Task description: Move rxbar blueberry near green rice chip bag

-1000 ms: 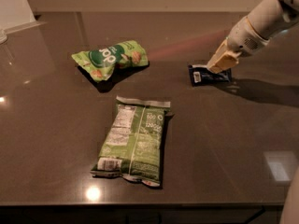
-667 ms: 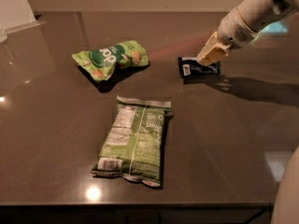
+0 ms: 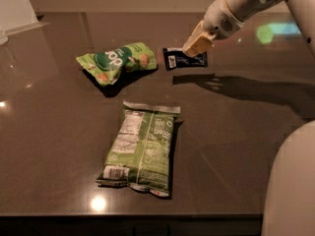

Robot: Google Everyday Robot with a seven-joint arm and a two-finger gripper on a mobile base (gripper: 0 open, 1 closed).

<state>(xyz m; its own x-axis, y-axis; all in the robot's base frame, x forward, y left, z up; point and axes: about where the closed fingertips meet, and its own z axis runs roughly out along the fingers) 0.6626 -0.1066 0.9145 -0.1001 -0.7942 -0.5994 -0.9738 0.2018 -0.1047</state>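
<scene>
The rxbar blueberry [image 3: 179, 59], a small flat dark blue bar with a white label patch, is just right of the green rice chip bag [image 3: 117, 61], with a small gap between them. My gripper [image 3: 194, 47], with tan fingers, reaches in from the upper right and is shut on the bar's back edge. The arm casts a shadow on the table below the bar. The bar is held clear of the table. The chip bag lies crumpled at the back left of the dark table [image 3: 236, 141].
A larger flat green bag [image 3: 141, 148] with white text panels and a barcode lies in the middle front of the table. My white body [image 3: 293, 186] fills the lower right corner. A white object [image 3: 15, 9] stands at the back left corner.
My gripper has moved left with the blue bar in it, bringing the bar from the right side of the table to just beside the green rice chip bag.
</scene>
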